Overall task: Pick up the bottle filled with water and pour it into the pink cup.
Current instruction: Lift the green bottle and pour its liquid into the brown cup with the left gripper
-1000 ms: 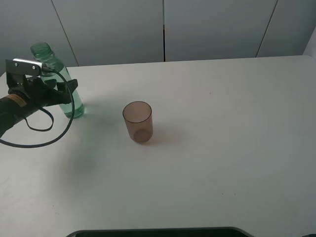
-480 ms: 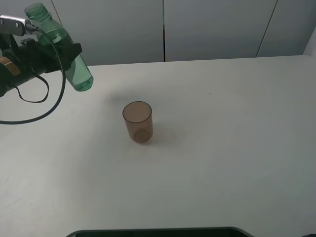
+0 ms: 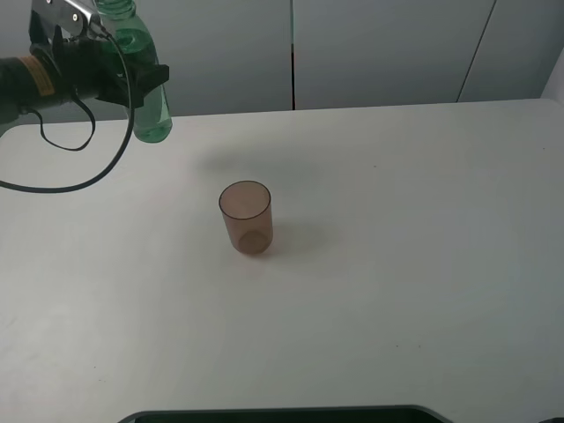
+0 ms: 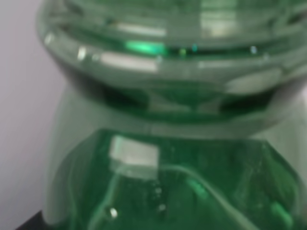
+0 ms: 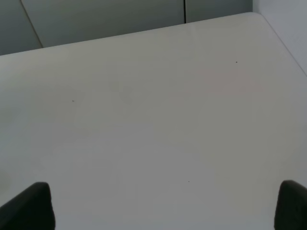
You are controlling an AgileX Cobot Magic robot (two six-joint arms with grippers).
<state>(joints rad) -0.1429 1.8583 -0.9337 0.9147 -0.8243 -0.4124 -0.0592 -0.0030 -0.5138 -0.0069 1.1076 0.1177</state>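
The green-tinted bottle (image 3: 152, 115) hangs in the air at the far left, nearly upright, well above the table, with my left gripper (image 3: 130, 77) shut on its upper body. Its threaded neck and shoulder fill the left wrist view (image 4: 182, 182); it has no cap, and water shows inside. The pink cup (image 3: 246, 218) stands upright near the table's middle, to the right of the bottle and nearer the front, apart from it. In the right wrist view, my right gripper (image 5: 160, 206) is open over bare table, with only its two dark fingertips (image 5: 29, 207) showing at the frame's corners.
The white table (image 3: 397, 264) spreads wide to the right of the cup. Grey wall panels (image 3: 379, 48) rise behind its far edge. A dark rounded edge (image 3: 282, 413) runs along the front. A black cable (image 3: 97, 172) loops under the left arm.
The left gripper closed fully on the bottle, lifted it off the table and carried it up and slightly right. The cup has not moved.
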